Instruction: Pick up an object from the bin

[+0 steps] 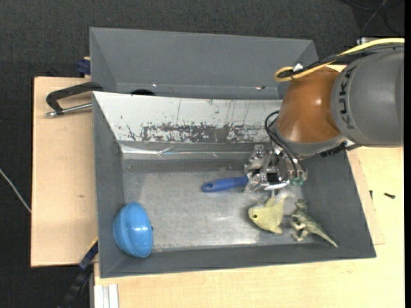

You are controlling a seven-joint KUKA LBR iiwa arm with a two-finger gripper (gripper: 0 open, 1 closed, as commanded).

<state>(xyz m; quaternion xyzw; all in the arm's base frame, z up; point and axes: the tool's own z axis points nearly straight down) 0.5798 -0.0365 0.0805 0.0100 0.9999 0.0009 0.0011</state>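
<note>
My gripper point(264, 178) hangs low over the right half of the bin, at the right end of a blue-handled tool point(223, 185) that lies flat and points left. Whether that end sits between the fingers cannot be made out. Just below the gripper lies a pale yellow soft shape point(266, 218). To the right of that shape lies an olive toy lizard point(307, 226), close to the bin's front right corner.
A round blue cap-like thing point(133, 230) rests in the front left corner. The arm with its orange cover reaches in over the bin's right wall. The bin floor between the blue round thing and the tool is bare metal.
</note>
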